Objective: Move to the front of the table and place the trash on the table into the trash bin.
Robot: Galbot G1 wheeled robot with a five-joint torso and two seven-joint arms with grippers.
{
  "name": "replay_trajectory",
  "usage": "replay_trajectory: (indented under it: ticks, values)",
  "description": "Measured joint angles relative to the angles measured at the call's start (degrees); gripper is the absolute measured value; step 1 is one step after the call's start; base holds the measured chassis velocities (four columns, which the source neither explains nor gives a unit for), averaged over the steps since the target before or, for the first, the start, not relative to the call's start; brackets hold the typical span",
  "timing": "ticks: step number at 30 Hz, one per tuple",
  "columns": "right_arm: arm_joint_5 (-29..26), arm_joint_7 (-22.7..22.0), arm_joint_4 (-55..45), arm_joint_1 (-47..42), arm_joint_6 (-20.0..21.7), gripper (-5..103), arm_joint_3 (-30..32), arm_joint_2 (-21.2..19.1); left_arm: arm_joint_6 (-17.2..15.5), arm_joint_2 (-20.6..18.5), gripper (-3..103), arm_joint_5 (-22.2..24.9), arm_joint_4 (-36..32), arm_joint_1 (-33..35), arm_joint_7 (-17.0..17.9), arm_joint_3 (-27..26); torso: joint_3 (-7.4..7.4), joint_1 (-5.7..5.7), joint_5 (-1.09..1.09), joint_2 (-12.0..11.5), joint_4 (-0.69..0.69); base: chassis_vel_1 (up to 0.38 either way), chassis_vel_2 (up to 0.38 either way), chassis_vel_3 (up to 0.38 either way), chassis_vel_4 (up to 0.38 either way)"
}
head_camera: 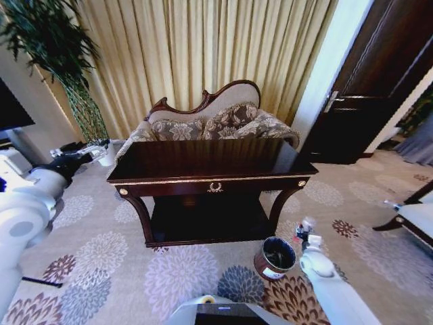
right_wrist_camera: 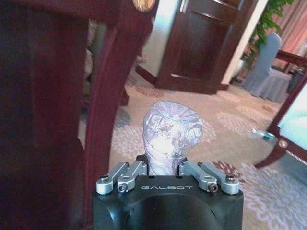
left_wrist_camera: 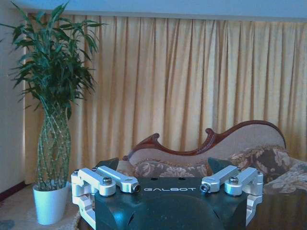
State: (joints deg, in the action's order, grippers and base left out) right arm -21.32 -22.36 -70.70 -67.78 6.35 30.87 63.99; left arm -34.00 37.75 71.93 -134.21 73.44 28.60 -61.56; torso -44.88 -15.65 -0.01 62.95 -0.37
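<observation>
Right gripper (head_camera: 304,233): low at the table's (head_camera: 210,162) 4 o'clock corner, just beside the trash bin (head_camera: 275,258), at its 2 o'clock; fingers pinched on a clear plastic bottle (right_wrist_camera: 169,136). Bin stands on the carpet (head_camera: 176,277) by the table's front right leg. Left gripper (head_camera: 95,152): fingers spread, raised at the table's 9 o'clock end.

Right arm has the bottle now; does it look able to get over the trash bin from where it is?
Probably yes. The right tool, shut on the clear bottle, hangs just beside the trash bin, whose open mouth faces up with nothing between them.
</observation>
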Motion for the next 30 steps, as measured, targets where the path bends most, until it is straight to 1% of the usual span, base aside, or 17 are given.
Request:
replay_trajectory:
  ticks: [2, 6, 9, 10, 12, 13, 15, 16, 19, 21, 22, 23, 25, 26, 27, 28, 30]
  values:
    - [2.3, 0.4, 5.5, 2.8, -1.7, 24, -0.2, 0.9, 0.1, -0.8, 100, 0.3, 0.0, 1.0, 0.0, -1.5, 0.0, 0.0, 0.01, 0.0, -0.01, 0.0, 0.0, 0.0, 0.0]
    - [4.3, 1.3, 8.1, 3.4, -1.9, 21, -0.3, 1.9, 0.1, -1.3, 100, 0.4, 0.1, 1.7, -0.1, -2.4, 0.0, 0.0, 0.02, 0.0, -0.05, 0.0, 0.0, 0.0, 0.0]
    - [5.7, 1.5, 8.6, 2.3, -1.8, 35, -0.1, 3.2, 0.1, -1.4, 100, 0.3, 0.5, 1.7, -0.2, -1.9, 0.0, 0.01, 0.0, 0.0, -0.04, 0.0, 0.0, 0.0, 0.0]
    - [5.7, 1.5, 8.6, 2.3, -1.8, 35, -0.1, 3.2, 0.1, -1.4, 100, 0.3, 0.5, 1.7, -0.2, -1.9, 0.0, 0.01, 0.0, 0.0, -0.04, 0.0, 0.0, 0.0, 0.0]
    - [7.2, 1.3, 8.1, 1.2, -2.3, 46, 0.2, 3.9, 0.2, -1.6, 100, 0.2, 0.9, 0.9, -0.3, -0.8, 0.0, 0.0, 0.01, 0.0, -0.04, 0.0, 0.0, 0.0, 0.0]
    - [7.2, 1.3, 8.1, 1.2, -2.3, 46, 0.2, 3.9, 0.2, -1.6, 100, 0.2, 0.9, 0.9, -0.3, -0.8, 0.0, 0.0, 0.01, 0.0, -0.04, 0.0, 0.0, 0.0, 0.0]
    - [8.2, 0.8, 6.8, 0.2, -2.6, 57, 0.5, 4.3, 0.2, -1.7, 100, 0.1, 1.6, -0.4, -0.4, 0.8, 0.0, 0.01, 0.01, 0.0, -0.05, 0.0, 0.0, 0.0, 0.0]
    - [8.2, 0.8, 6.8, 0.2, -2.6, 57, 0.5, 4.3, 0.2, -1.7, 100, 0.1, 1.6, -0.4, -0.4, 0.8, 0.0, 0.01, 0.01, 0.0, -0.05, 0.0, 0.0, 0.0, 0.0]
    - [8.6, -0.5, 4.3, -0.6, -2.6, 73, 1.4, 5.2, 0.2, -1.7, 100, -0.3, 3.1, -3.2, -0.4, 3.9, 0.0, 0.01, 0.0, 0.0, -0.03, 0.0, 0.0, 0.0, 0.0]
    - [8.6, -0.6, 3.8, -0.8, -2.5, 73, 1.5, 5.4, 0.2, -1.7, 100, -0.4, 3.3, -3.7, -0.4, 4.4, 0.0, 0.0, 0.0, 0.0, -0.02, 0.0, 0.0, 0.0, 0.0]
    - [8.7, -0.8, 3.2, -1.0, -2.4, 79, 1.6, 5.5, 0.2, -1.7, 100, -0.5, 3.6, -4.2, -0.5, 5.0, 0.0, 0.0, 0.0, 0.0, -0.03, 0.0, 0.0, 0.0, 0.0]
    - [8.9, -1.0, 2.3, -1.3, -2.1, 89, 1.8, 5.8, 0.2, -1.7, 100, -0.5, 4.0, -4.9, -0.8, 5.6, 0.0, 0.0, 0.01, 0.0, -0.04, 0.0, 0.0, 0.0, 0.0]
    - [8.9, -1.1, 2.0, -1.4, -2.0, 89, 1.9, 5.9, 0.2, -1.7, 100, -0.6, 4.2, -5.2, -1.0, 5.8, 0.0, 0.0, 0.01, 0.0, -0.04, 0.0, 0.0, 0.0, 0.0]
    - [8.9, -1.5, 0.9, -1.6, -1.7, 94, 2.1, 6.1, 0.2, -1.9, 100, -0.6, 4.7, -5.7, -1.4, 6.1, 0.0, 0.0, 0.02, 0.0, -0.03, 0.0, 0.0, 0.0, 0.0]
    - [8.9, -1.5, 0.9, -1.6, -1.7, 94, 2.1, 6.1, 0.2, -1.9, 100, -0.6, 4.7, -5.7, -1.4, 6.1, 0.0, 0.0, 0.02, 0.0, -0.03, 0.0, 0.0, 0.0, 0.0]
    - [8.9, -1.9, -1.1, -2.2, -1.5, 99, 2.3, 6.3, 0.2, -2.0, 100, -0.7, 5.2, -6.3, -1.7, 6.2, 0.0, 0.01, 0.02, 0.0, -0.03, 0.0, 0.0, 0.0, 0.0]
    - [8.1, -1.9, -6.3, -4.1, -1.2, 100, 2.7, 6.2, 0.2, -2.0, 100, -0.7, 5.7, -6.9, -2.0, 6.3, 0.0, 0.0, 0.02, 0.0, -0.03, 0.0, 0.0, 0.0, 0.0]
